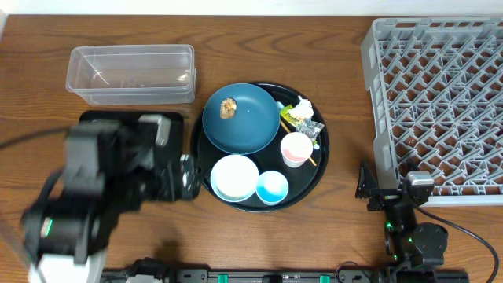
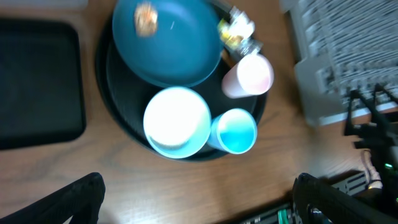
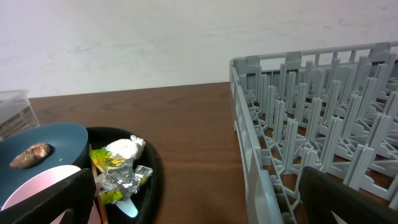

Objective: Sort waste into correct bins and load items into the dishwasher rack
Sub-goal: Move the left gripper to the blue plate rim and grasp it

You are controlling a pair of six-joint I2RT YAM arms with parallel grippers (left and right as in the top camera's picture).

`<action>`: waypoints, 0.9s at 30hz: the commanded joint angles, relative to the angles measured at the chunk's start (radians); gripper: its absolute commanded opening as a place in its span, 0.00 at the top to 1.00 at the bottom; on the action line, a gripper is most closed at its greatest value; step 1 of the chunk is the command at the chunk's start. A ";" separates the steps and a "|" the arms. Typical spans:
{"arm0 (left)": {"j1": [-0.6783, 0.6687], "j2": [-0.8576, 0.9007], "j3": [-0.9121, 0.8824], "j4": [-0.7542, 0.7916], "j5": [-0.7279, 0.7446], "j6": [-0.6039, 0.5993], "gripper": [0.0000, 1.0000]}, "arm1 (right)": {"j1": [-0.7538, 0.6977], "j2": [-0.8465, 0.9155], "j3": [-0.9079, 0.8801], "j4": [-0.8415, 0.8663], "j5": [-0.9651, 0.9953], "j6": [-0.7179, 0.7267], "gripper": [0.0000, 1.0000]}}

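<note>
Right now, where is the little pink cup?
In the overhead view, the pink cup sits on the right side of the round black tray, between the foil wrappers and the light blue bowl.

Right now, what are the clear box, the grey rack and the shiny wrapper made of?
The box looks like glossy clear plastic; the table shows through it. The rack is probably hard, matte grey plastic, moulded into a grid with pegs. The wrapper seems to be foil: silvery, crumpled, catching light.
</note>
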 commanded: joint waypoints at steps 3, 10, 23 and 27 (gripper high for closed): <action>-0.083 0.252 0.041 0.000 -0.156 -0.015 0.02 | -0.003 0.000 -0.003 -0.003 0.002 -0.014 0.01; -0.222 0.464 0.107 0.069 -0.462 -0.016 0.02 | -0.003 0.000 -0.003 -0.003 0.002 -0.014 0.01; -0.215 0.647 0.106 0.206 -0.472 -0.319 0.02 | -0.003 0.000 -0.003 -0.004 0.002 -0.014 0.01; -0.216 0.651 0.105 0.206 -0.471 -0.335 0.02 | -0.003 0.000 -0.003 -0.004 0.002 -0.014 0.01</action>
